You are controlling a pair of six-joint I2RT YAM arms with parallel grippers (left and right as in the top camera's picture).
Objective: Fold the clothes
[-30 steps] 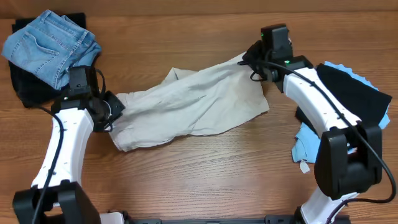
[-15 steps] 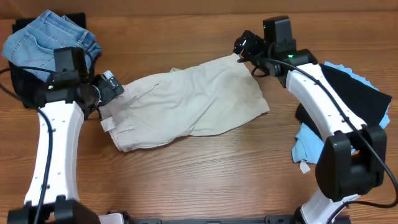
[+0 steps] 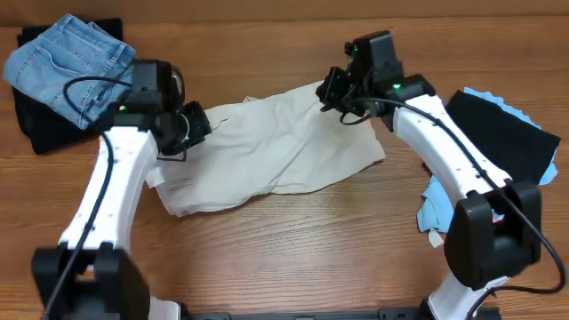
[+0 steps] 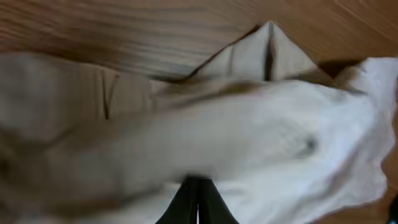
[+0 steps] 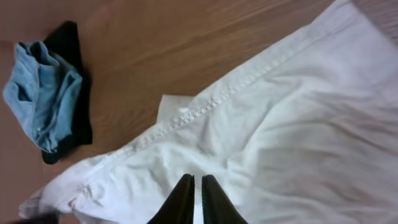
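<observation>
The cream trousers [image 3: 293, 147] lie crumpled across the middle of the table. My left gripper [image 3: 191, 124] is shut and empty, above their left part. In the left wrist view the shut fingers [image 4: 198, 185] are above the pale cloth [image 4: 249, 137]. My right gripper [image 3: 333, 89] is nearly shut and empty, above the upper right corner of the trousers. In the right wrist view the fingers [image 5: 198, 182] are slightly apart above the cloth [image 5: 298, 124], next to a stitched seam.
A folded denim garment [image 3: 71, 62] lies on a black one [image 3: 36, 133] at the back left; they also show in the right wrist view [image 5: 43, 99]. A black garment [image 3: 502, 133] and a light blue one [image 3: 440, 209] lie at the right.
Both grippers have moved inward without the cloth. The left one went right and up, over the trousers. The right one went left.
</observation>
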